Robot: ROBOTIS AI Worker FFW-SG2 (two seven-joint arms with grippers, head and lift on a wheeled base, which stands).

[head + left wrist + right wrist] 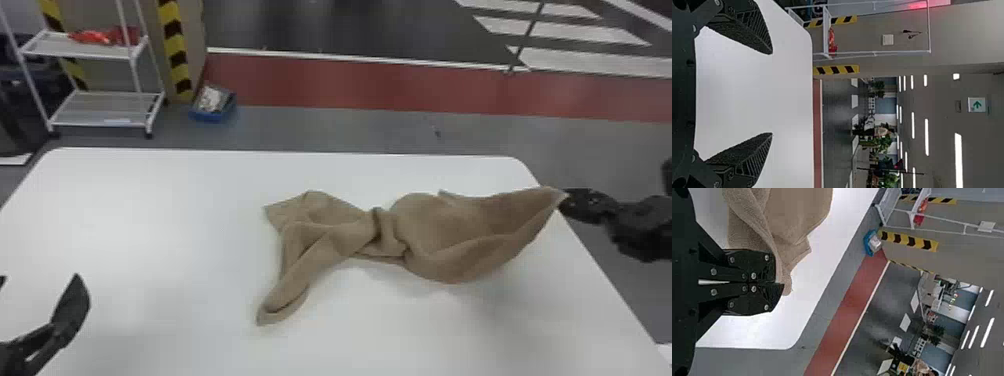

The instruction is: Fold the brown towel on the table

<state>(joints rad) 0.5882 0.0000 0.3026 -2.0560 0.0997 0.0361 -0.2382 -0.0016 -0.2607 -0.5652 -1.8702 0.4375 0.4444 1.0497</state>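
On the table [150, 200]: brown towel [450, 225], bunched at its middle
Right gripper [565, 196]: jaws closed on the towel's lifted corner
Left gripper [39, 279]: jaws wide apart

The towel [450, 235] is plain brown, the table [150, 215] white.

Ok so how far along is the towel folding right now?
Nothing looks folded yet: the brown towel is bunched and twisted at its middle, with its left end crumpled on the table. In hand, the right gripper is shut on one corner, holding it raised. The left gripper is open and empty. Left to do, it seems: spreading it flat, then all the folding.
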